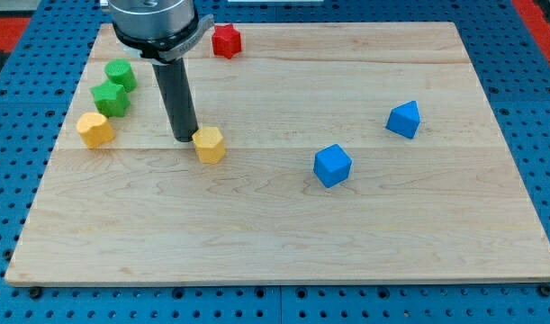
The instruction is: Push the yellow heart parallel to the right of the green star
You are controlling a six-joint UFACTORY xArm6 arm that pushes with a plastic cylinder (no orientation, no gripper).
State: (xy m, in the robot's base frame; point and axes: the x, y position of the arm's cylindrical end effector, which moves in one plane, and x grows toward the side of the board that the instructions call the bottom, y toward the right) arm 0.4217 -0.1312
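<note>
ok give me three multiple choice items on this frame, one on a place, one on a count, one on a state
1. Where is my tip relative to the nearer yellow block?
A. just at its left in the view
B. far off at its right
C. below it, at the board's bottom edge

2. How many blue blocks lie on the board?
A. one
B. two
C. four

3. How do the two green blocks stand?
A. side by side, close together
B. at opposite corners
C. stacked on the red block

Answers: 1 A, the rod ends right beside that block's left face. 2 B, one blue block and another. 3 A, the green star sits just under the other green block.
</note>
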